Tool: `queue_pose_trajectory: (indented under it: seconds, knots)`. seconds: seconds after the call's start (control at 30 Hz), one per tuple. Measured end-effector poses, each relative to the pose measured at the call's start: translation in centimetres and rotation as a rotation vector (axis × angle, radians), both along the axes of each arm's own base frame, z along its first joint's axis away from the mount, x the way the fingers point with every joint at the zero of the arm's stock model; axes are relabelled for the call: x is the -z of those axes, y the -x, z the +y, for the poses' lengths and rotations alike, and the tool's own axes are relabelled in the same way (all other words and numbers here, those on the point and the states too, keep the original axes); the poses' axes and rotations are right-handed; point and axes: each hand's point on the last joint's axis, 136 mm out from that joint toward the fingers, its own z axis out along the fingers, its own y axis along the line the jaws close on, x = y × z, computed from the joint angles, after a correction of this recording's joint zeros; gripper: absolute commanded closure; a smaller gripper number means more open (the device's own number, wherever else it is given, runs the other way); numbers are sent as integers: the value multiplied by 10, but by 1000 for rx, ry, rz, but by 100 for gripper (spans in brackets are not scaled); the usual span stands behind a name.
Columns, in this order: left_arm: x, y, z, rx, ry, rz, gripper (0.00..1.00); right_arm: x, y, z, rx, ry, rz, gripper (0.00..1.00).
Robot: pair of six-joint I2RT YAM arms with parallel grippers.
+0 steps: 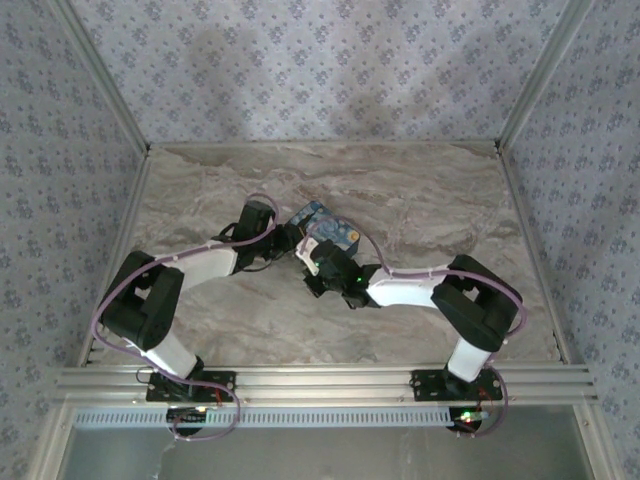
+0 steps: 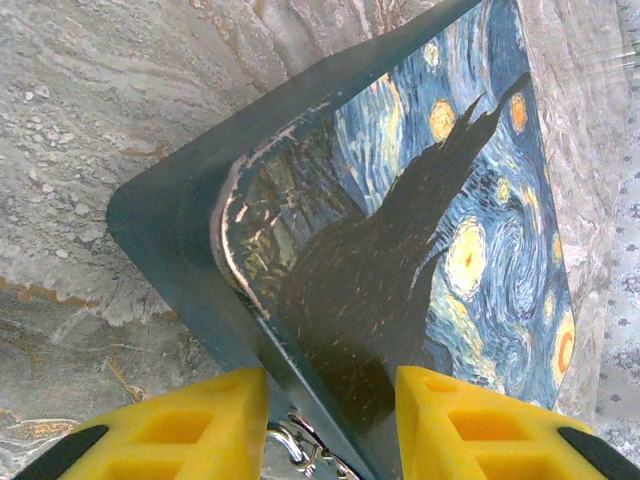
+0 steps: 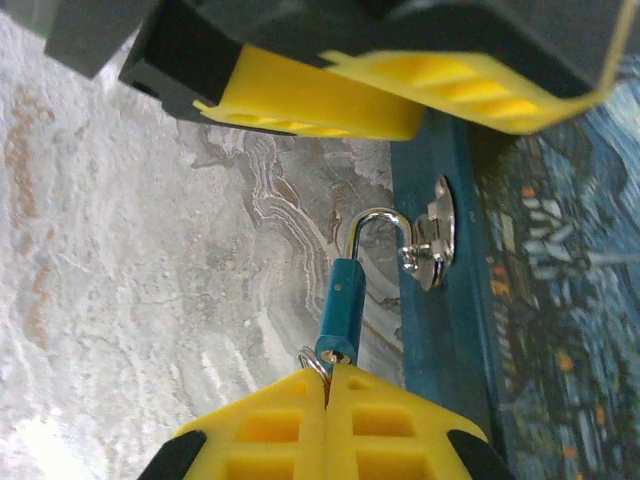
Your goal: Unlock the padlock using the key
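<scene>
Right jaws around mostly hidden key (image 3: 316, 360)

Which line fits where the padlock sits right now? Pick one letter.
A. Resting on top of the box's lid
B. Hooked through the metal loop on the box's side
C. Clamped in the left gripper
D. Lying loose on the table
B: in the right wrist view the teal padlock hangs by its silver shackle from the metal loop on the box side, with the right gripper shut on the key at its base.
</scene>
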Motion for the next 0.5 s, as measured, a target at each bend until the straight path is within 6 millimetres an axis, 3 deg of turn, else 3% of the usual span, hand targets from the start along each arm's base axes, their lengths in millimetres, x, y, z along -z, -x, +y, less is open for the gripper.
queue_pose_trajectory:
  seconds: [0.23,0.5]
  knots:
    - [0,0,-1,-3,13,-5,63,6,2,-4,146,-110,126,100]
    - [0,2,-3,0,19,-4,63,13,-3,9,199,-198,213,100]
